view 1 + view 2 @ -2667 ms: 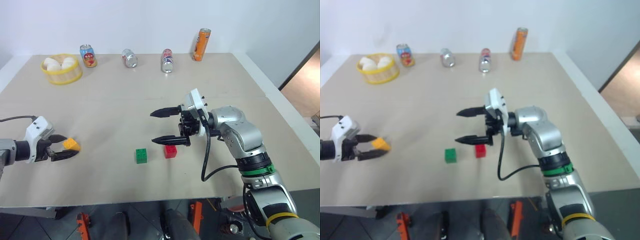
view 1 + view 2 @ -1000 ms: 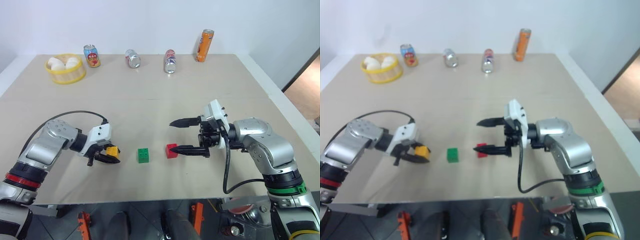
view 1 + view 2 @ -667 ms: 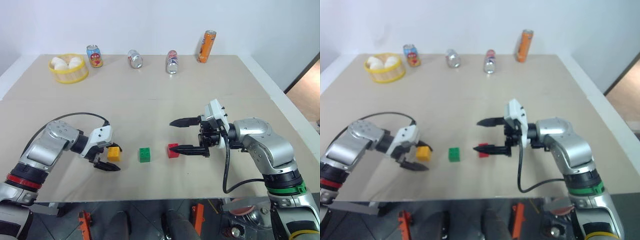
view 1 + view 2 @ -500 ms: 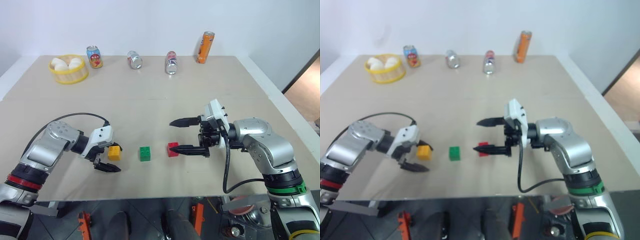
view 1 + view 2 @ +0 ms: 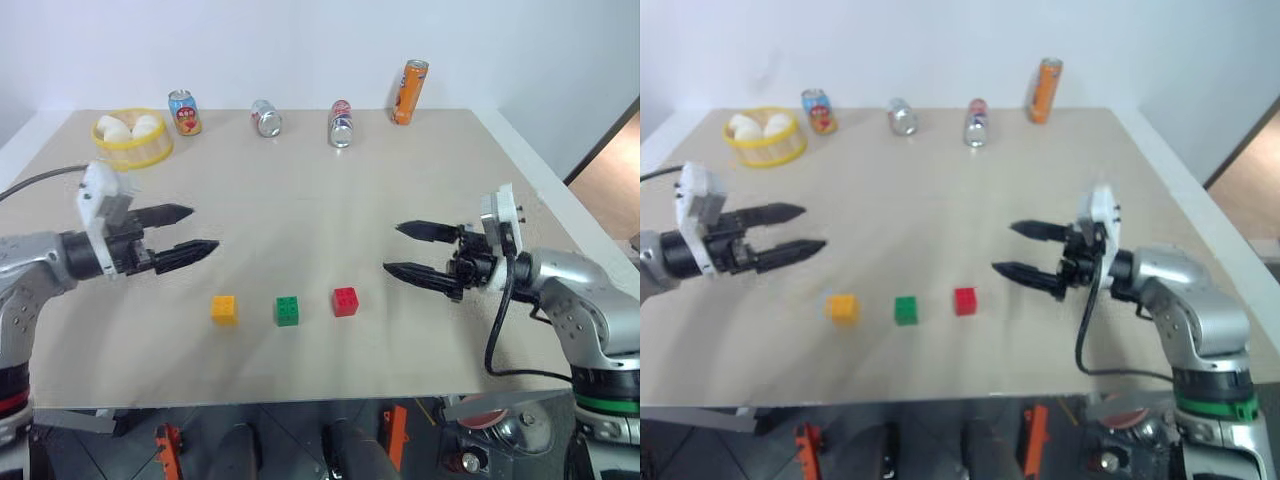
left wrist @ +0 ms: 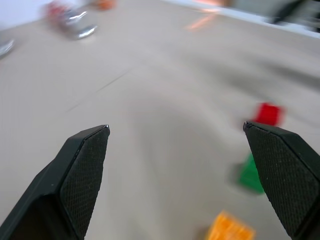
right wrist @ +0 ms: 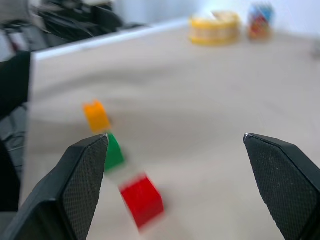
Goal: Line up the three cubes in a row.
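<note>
Surface [image 5: 300, 200]: we see the three cubes near its front edge, with cans and a yellow basket far off at the back.
Right gripper [image 5: 405, 249]: we hold it wide and empty, off the surface, well to the right of the red cube.
Left gripper [image 5: 195, 229]: we hold it wide and empty, raised behind and to the left of the orange cube.
Row: we judge it done; orange cube [image 5: 224, 309], green cube [image 5: 287, 310] and red cube [image 5: 345, 301] sit side by side, apart, with near-even gaps.
Red cube: it sits a shade farther back than the other two.
Doing it well: we judge that drawing both arms clear without brushing a cube matters most; a light nudge of the red one could straighten the line.
</note>
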### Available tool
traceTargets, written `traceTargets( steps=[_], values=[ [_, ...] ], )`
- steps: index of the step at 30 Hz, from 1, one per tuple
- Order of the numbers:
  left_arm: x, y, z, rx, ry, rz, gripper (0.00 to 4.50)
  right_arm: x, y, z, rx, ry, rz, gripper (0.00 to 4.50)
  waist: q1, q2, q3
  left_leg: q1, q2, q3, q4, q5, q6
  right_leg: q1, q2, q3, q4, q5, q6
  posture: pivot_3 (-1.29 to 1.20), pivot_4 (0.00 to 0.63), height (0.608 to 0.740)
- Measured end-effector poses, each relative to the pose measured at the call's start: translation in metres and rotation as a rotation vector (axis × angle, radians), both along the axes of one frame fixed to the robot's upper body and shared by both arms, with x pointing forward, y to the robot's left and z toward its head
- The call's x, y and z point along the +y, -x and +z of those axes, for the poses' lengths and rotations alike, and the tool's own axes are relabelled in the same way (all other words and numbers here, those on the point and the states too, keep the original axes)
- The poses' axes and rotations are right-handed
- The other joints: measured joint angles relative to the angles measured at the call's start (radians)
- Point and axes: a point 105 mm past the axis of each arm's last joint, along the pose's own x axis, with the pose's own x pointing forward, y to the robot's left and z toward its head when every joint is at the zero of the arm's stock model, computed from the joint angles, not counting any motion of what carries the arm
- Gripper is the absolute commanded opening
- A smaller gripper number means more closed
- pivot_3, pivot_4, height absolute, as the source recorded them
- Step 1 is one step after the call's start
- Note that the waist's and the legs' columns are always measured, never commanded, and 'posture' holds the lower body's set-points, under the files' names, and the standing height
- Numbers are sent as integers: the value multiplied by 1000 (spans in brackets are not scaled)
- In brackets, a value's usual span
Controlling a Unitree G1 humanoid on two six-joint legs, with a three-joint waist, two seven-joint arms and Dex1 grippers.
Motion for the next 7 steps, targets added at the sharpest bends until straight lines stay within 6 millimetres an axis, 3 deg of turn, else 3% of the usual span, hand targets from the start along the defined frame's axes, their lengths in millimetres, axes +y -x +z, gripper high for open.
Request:
traceTargets(
  steps=[3, 7],
  values=[
    [25, 10, -21, 44, 30, 155, 4443, -14, 1, -12, 37, 0, -80, 4500, 0, 0, 0, 0, 0, 0, 0, 0, 0, 0, 0, 0, 0, 0, 0, 0, 150, 740],
    [36, 24, -23, 31, 30, 229, 4443, -24, 0, -11, 30, -1, -138, 4500, 1, -1, 0, 0, -1, 1, 5, 1, -1, 1, -1, 1, 0, -1, -4, 0, 150, 740]
  ],
)
